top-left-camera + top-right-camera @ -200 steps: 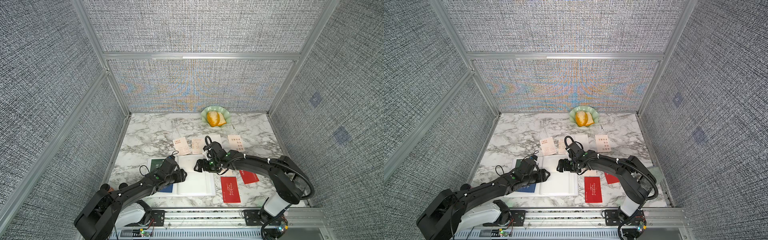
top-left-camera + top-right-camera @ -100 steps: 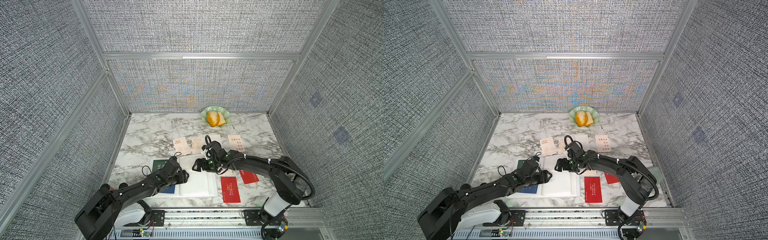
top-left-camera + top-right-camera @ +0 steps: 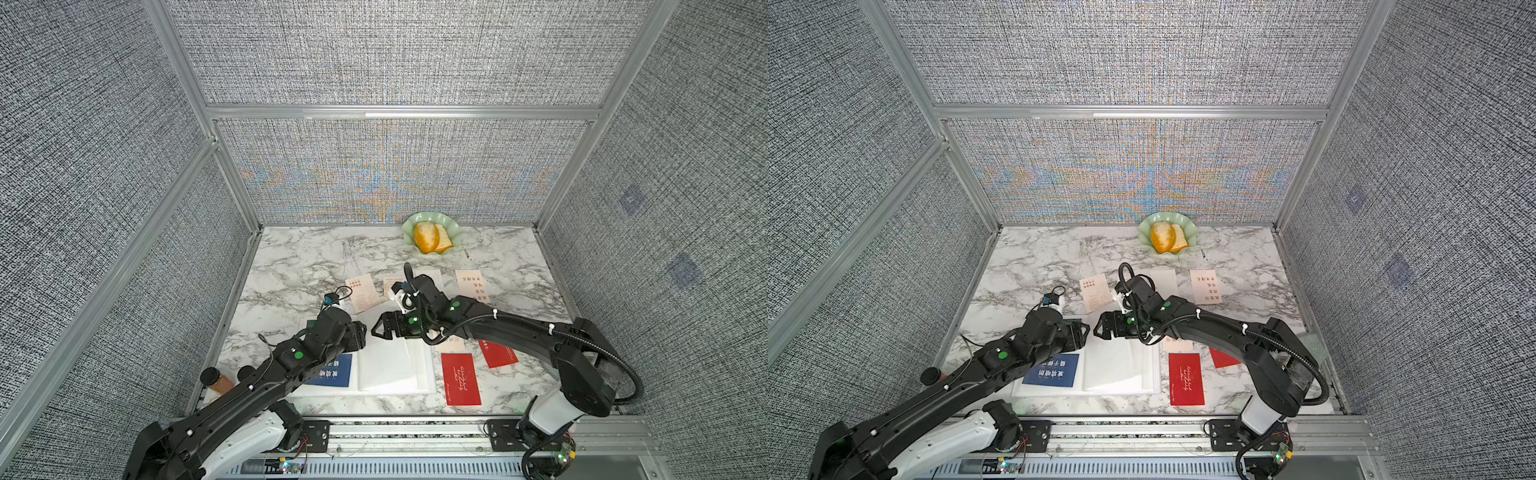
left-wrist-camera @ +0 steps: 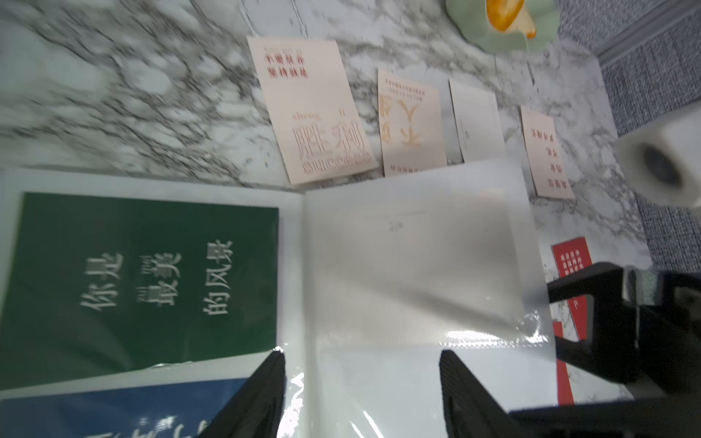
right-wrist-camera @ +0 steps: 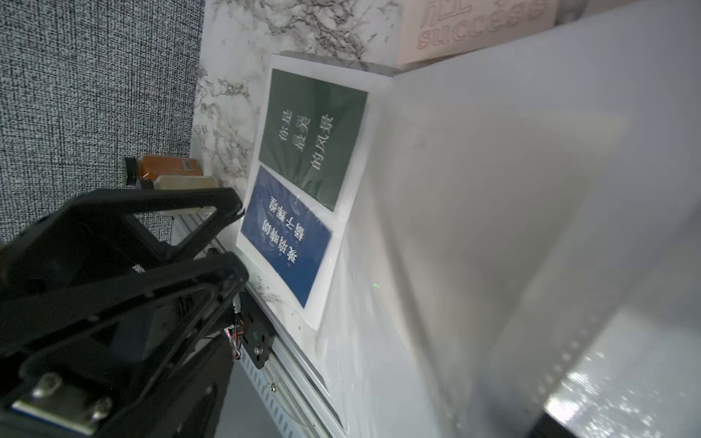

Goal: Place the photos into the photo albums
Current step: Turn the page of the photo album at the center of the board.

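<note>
Grey woven walls box in a marble desk [image 3: 291, 266]. The photo album [image 3: 390, 370] lies open at the desk's near edge, and both arms hide its far part. Its left page pockets hold a green card [image 4: 144, 280] and a blue card [image 3: 334, 372]. The right page is white under a glossy clear sheet, blurred in both wrist views. Cream photos [image 3: 360, 291] lie in a row just beyond the album. Red photos [image 3: 460, 378] lie to its right, one half under the right arm. A green bowl [image 3: 455, 232] at the back holds orange food I cannot identify. The left claw [image 4: 362, 354] hovers over the album's spine, jaws apart. The right claw [image 3: 375, 329] faces it, jaws wide; I cannot tell whether it touches the sheet.
</note>
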### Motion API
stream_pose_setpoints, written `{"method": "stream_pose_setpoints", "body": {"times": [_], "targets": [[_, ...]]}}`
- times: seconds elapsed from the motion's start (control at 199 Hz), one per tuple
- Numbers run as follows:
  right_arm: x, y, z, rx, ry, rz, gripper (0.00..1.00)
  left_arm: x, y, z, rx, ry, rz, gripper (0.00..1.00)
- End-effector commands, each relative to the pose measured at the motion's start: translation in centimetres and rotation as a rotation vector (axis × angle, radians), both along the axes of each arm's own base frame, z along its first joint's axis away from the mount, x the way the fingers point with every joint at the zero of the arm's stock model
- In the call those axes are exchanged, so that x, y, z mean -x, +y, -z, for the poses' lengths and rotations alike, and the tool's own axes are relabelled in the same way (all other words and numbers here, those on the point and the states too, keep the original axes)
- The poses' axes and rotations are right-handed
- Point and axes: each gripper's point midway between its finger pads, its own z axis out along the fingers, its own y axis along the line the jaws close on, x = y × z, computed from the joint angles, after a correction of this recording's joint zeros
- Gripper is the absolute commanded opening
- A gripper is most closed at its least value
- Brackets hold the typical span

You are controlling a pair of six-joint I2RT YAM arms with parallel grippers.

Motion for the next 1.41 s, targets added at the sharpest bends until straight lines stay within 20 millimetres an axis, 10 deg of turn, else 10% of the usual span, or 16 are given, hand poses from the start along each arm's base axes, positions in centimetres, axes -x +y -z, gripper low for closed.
{"method": "stream_pose_setpoints", "body": {"times": [0.0, 0.317, 0.594, 1.017, 1.405], "targets": [[0.5, 1.6, -0.9, -0.015, -0.001, -0.039, 0.92, -0.8, 4.5, -2.1, -0.113, -0.122, -0.143, 0.67], [0.7, 9.5, -1.1, -0.082, 0.037, -0.157, 0.92, -0.8, 11.9, -10.2, -0.183, -0.302, -0.390, 0.68], [0.2, 13.4, -1.0, -0.100, 0.054, -0.206, 0.93, -0.3, 13.8, -13.8, -0.233, -0.381, -0.443, 0.69], [-4.3, 8.0, -1.5, -0.024, -0.009, -0.088, 0.95, -3.2, 10.0, -11.9, -0.192, -0.359, -0.336, 0.70], [-7.8, 1.1, 1.6, 0.188, -0.062, 0.041, 0.93, -5.6, 5.1, -5.1, -0.113, -0.210, -0.180, 0.67]]}}
